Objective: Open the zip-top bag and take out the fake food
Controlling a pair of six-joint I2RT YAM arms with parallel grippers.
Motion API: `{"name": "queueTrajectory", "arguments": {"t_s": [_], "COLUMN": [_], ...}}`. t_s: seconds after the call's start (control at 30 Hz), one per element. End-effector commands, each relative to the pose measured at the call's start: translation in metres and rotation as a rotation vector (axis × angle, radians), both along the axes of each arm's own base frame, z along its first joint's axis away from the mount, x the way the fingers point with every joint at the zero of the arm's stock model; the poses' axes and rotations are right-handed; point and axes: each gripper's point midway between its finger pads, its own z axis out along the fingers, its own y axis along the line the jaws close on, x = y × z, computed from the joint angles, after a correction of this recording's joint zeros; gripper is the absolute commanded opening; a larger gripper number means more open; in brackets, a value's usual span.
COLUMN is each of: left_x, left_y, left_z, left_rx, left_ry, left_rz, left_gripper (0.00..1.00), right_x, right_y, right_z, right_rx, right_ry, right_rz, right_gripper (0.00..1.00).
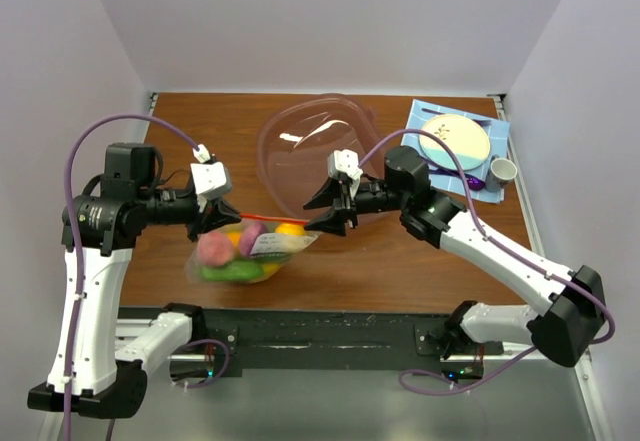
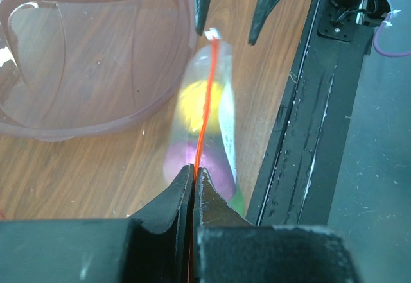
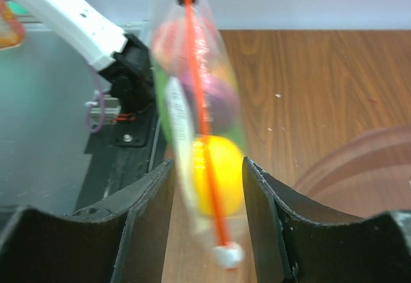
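One zip-top bag (image 1: 245,251), one bowl (image 1: 300,146)

The zip-top bag (image 1: 268,247) hangs between the left gripper (image 1: 212,229) and right gripper (image 1: 326,223), fake food (image 1: 213,249) inside; the bowl (image 1: 300,141) lies on the table (image 1: 200,121) behind it.

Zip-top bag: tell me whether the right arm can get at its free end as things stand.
Probably yes. The right fingers stand open either side of the zip-top bag with nothing between, while the left fingers pinch its zip strip at the far end.
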Motion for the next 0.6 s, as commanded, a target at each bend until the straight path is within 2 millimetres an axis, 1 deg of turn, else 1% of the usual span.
{"name": "queueTrajectory", "arguments": {"t_s": [0.0,0.1,0.23,0.33,0.43,0.57], "left_x": [0.0,-0.001,-0.005,-0.007,-0.008,-0.009], "left_y": [-0.003,-0.004,-0.004,-0.004,-0.004,-0.005], "left_z": [0.007,0.005,0.007,0.008,0.009,0.009], "left_rx": [-0.017,-0.022,-0.022,-0.023,-0.023,-0.029], "left_ry": [-0.083,-0.072,-0.067,-0.065,-0.072,-0.068], "left_rz": [-0.029,-0.033,-0.049,-0.05,-0.052,-0.054], "left_gripper": [0.02,0.02,0.02,0.03,0.03,0.03], "right_x": [-0.017,-0.014,-0.002,0.002,0.001,0.004], "right_y": [-0.002,-0.001,0.003,0.005,0.007,0.014], "right_z": [0.016,0.006,-0.004,-0.004,-0.002,-0.01], "right_rx": [0.03,0.012,-0.01,-0.011,-0.006,-0.013], "right_ry": [0.014,0.029,0.032,0.024,0.035,0.067], "right_rz": [0.074,0.064,0.024,0.017,0.034,0.05], "right_gripper": [0.5,0.5,0.48,0.48,0.48,0.47]}}
